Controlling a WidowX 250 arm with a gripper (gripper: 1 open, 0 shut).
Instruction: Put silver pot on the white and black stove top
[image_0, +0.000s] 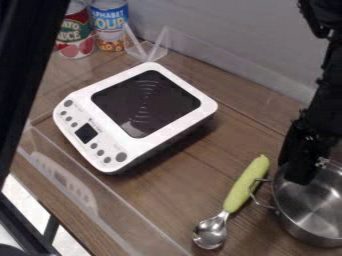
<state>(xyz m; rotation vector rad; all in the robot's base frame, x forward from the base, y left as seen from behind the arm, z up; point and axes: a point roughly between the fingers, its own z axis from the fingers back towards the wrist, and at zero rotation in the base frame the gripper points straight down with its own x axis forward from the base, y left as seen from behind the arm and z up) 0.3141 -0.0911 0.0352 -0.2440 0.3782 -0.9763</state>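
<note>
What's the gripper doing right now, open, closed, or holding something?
Gripper: down at the rim of the silver pot; open or closed cannot be told, and no hold on the pot shows.

Wooden table (201, 150) carries stove top (138, 113), silver pot (310, 208), scoop (235, 198), cans (94, 28).

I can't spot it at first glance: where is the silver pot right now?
The pot sits at the picture's bottom right on the wooden table, just right of the scoop and well away from the stove.
</note>
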